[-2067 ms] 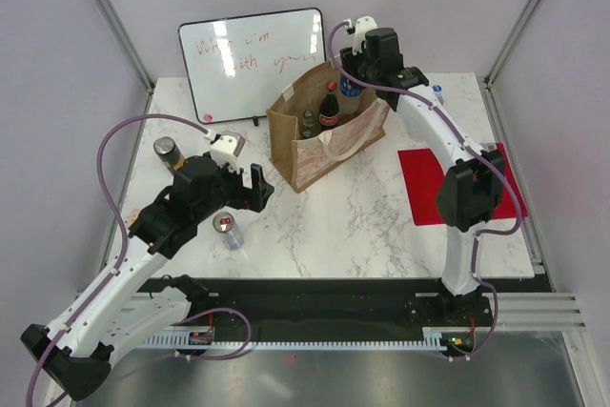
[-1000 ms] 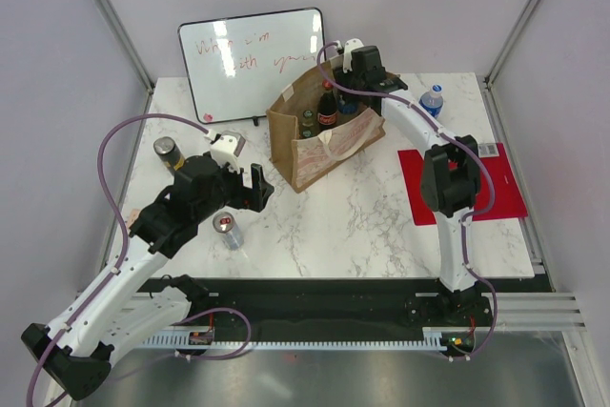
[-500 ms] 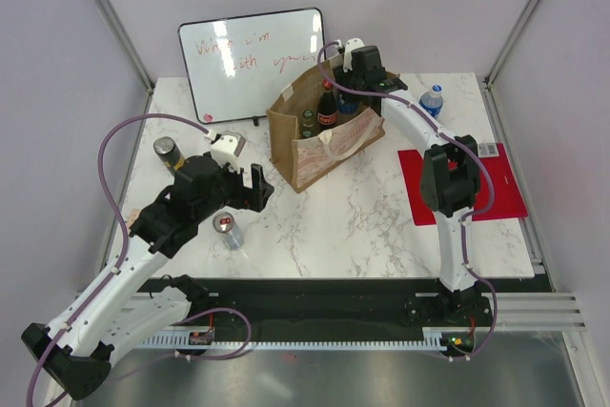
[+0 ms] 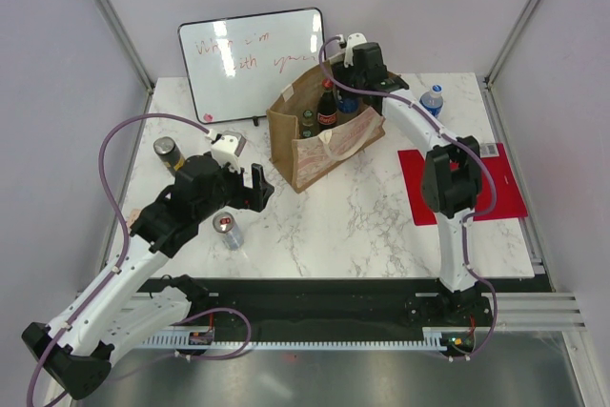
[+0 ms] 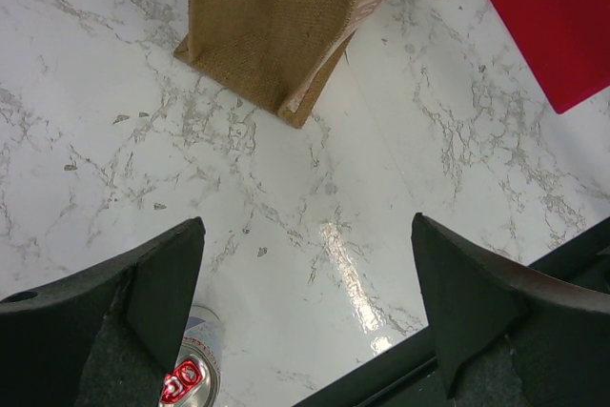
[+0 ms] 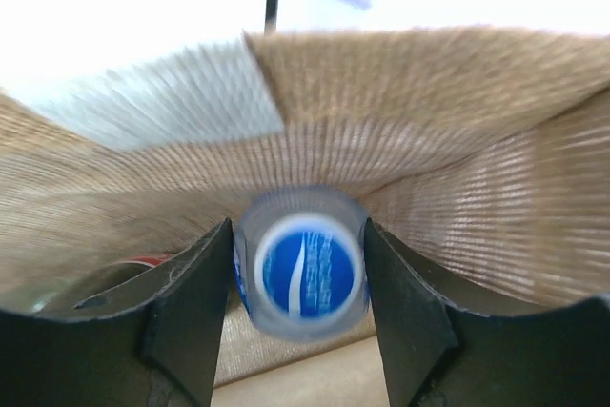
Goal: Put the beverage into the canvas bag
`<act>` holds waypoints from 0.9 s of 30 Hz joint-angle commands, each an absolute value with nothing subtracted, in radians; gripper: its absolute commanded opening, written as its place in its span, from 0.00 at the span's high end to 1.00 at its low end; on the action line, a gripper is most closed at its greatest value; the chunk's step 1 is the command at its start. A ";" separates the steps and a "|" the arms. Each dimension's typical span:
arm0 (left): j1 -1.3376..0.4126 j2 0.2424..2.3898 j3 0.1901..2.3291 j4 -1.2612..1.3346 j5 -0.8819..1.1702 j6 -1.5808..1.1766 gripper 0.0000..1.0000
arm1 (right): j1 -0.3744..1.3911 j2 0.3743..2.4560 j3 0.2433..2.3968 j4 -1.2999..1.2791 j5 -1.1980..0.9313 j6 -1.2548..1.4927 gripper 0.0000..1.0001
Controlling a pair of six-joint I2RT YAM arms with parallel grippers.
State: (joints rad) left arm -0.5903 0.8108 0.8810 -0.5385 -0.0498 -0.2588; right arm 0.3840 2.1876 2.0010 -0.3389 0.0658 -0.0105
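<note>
On the table (image 4: pixel 362 226), one canvas bag (image 4: pixel 305 154), two cans (image 4: pixel 227 229)

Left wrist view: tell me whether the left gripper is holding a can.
No: the left gripper is wide open, only marble table between its jaws; the silver can stands outside them.

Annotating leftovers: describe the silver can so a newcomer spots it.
On the marble table, look at the left half, in front of the whiteboard. The silver can stands nearest the front edge; its red tab sets it apart from the dark, gold-banded can behind.
</note>
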 commanded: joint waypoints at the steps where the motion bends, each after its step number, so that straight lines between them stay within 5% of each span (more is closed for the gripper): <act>1: -0.588 0.808 0.877 -0.500 -0.052 -0.216 0.04 | 0.387 2.072 2.023 -0.250 0.084 0.000 0.35; 15: -0.588 0.811 0.876 -0.500 -0.054 -0.216 0.04 | 0.387 1.867 1.994 -0.305 0.127 0.058 0.32; 27: -0.588 0.807 0.874 -0.499 -0.058 -0.216 0.04 | 0.338 1.720 1.867 -0.446 0.376 0.077 0.30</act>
State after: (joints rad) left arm -0.5903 0.8108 0.8791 -0.5365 -0.0502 -0.2588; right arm 0.3744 1.7405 1.9289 -0.3668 0.2657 0.0437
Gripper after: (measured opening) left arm 0.959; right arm 0.688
